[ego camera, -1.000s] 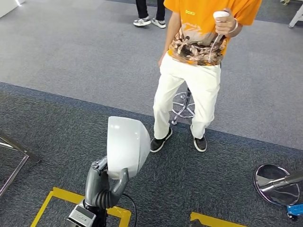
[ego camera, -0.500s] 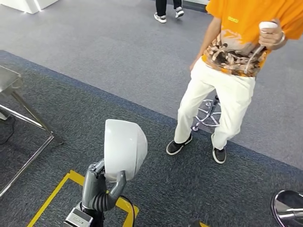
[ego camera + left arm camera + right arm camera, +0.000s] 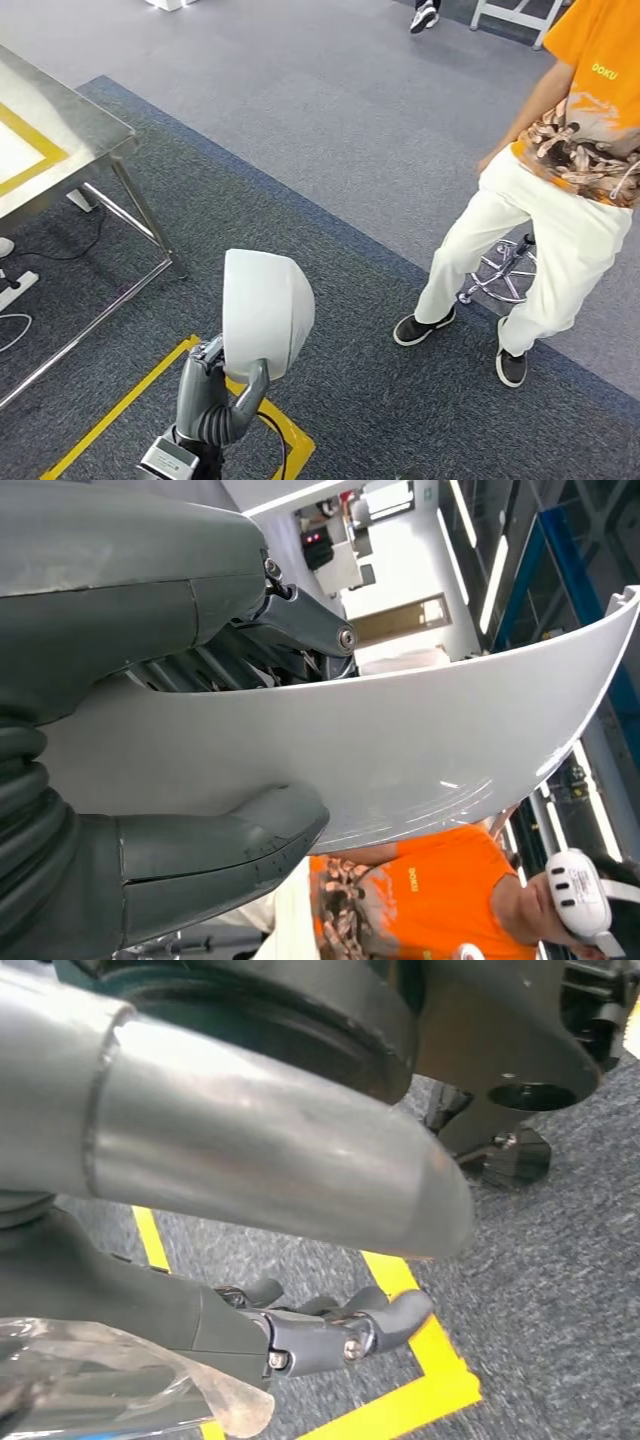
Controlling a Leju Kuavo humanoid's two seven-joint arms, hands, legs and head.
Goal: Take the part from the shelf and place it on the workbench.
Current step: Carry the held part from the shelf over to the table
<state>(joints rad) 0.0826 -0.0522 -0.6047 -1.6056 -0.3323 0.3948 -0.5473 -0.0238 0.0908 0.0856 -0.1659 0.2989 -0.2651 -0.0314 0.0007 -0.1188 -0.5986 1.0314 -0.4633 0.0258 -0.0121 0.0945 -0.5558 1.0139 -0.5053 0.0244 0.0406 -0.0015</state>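
One white curved part (image 3: 267, 312) gripped upright in the left hand (image 3: 207, 395), fingers (image 3: 226, 845) clamped on its lower edge, right hand (image 3: 324, 1325) hanging loosely curled, holding nothing, steel counter (image 3: 72, 135) well left of the fingers

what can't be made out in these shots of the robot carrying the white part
- Workbench: head view shows one corner; the picture's left edge cuts off the rest.
- White part: in the left wrist view its ends run past the frame.
- Left hand fingers behind the part: hidden by the shell.
- Right hand: the thumb covers part of it; holding nothing visible.
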